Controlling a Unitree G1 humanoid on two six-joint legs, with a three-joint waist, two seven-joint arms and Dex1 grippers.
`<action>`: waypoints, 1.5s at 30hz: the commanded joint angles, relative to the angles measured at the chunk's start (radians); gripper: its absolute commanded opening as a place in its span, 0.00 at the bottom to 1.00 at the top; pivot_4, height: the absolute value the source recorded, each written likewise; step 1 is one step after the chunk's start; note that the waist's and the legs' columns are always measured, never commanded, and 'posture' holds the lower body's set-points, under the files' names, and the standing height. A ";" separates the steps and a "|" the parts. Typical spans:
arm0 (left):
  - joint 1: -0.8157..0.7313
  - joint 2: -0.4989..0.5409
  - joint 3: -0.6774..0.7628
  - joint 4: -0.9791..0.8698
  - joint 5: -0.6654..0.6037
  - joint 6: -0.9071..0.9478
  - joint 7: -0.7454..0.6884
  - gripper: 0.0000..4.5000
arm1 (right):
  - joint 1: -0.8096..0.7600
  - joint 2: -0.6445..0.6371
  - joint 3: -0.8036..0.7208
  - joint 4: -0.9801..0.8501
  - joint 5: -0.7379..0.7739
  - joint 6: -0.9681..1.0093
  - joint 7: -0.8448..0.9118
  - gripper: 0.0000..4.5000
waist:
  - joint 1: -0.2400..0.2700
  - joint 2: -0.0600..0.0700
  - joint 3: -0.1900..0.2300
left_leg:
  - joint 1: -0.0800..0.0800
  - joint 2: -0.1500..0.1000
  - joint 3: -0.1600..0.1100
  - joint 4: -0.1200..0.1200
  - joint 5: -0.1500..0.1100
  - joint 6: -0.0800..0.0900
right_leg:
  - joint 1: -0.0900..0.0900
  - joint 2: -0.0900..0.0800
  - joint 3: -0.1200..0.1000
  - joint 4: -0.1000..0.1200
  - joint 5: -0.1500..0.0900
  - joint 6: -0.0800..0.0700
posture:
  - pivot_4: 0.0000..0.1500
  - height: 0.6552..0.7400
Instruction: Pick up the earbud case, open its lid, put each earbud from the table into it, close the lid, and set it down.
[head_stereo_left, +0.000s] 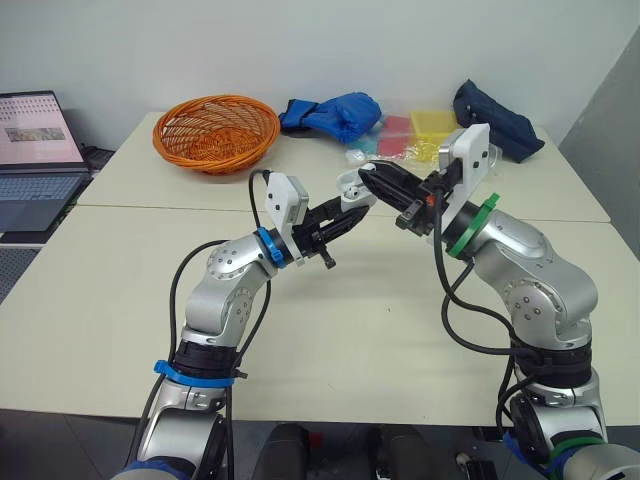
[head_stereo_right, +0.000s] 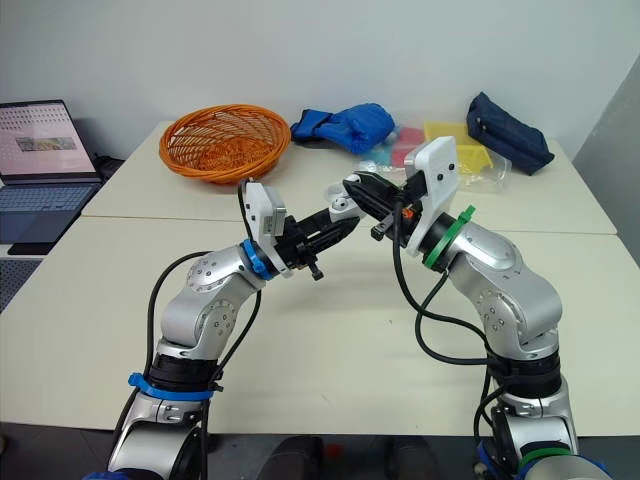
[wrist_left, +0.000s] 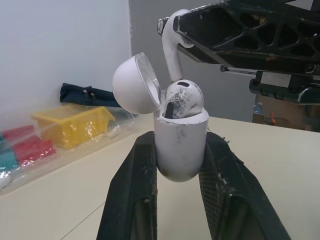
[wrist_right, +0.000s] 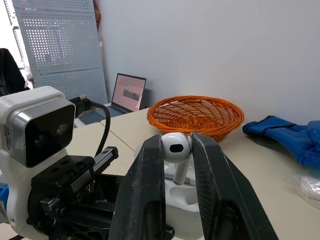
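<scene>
I read the earbud case (wrist_left: 180, 160) as off the table, held upright in the air above its middle, between the two arms. Its lid (wrist_left: 132, 85) is hinged open and tipped back to one side. One earbud (wrist_left: 185, 97) is seated in the case mouth with its rounded head showing above the rim. A second earbud (wrist_left: 172, 50) stands over the opening, head up and stem pointing down; the stem end reaches the case mouth beside the seated one.

The left gripper (wrist_left: 181, 142) is clamped on the case body, one black finger pressed against each side. The right gripper (wrist_right: 176, 144) is closed on the head of the second earbud, gripping it from both sides. The two grippers meet tip to tip over the table (head_stereo_left: 330, 330).

At the far edge, on my left, stands an orange wicker basket (head_stereo_left: 216, 131). Next to it lies a blue cloth bundle (head_stereo_left: 335, 113), then a clear bag of yellow and red items (head_stereo_left: 420, 130), then a dark blue pouch (head_stereo_left: 497, 118). An open laptop (head_stereo_left: 38, 150) sits beyond the table's left end.
</scene>
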 joint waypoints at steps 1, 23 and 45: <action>-0.005 -0.001 0.003 -0.050 -0.014 -0.013 -0.003 0.17 | -0.006 -0.009 -0.001 -0.003 -0.015 -0.027 0.010 0.09 | 0.000 0.000 0.000 | 0.000 0.000 0.000 0.000 0.000 0.000 | 0.000 0.000 0.000 0.000 0.000 0.000 | 1.00 1.00; 0.011 -0.001 0.001 -0.081 -0.019 -0.011 -0.001 0.17 | 0.027 -0.031 0.001 -0.012 -0.022 -0.025 0.027 0.48 | 0.000 0.000 0.000 | 0.000 0.000 0.000 0.000 0.000 0.000 | 0.000 0.000 0.000 -0.001 0.000 0.000 | 1.00 1.00; 0.004 0.008 -0.010 -0.046 -0.008 -0.033 -0.038 0.17 | -0.220 -0.304 -0.137 0.189 0.243 0.166 0.259 0.86 | -0.001 0.001 0.001 | -0.001 0.000 0.000 -0.001 0.000 0.000 | -0.001 0.000 -0.001 -0.003 -0.001 -0.001 | 1.00 1.00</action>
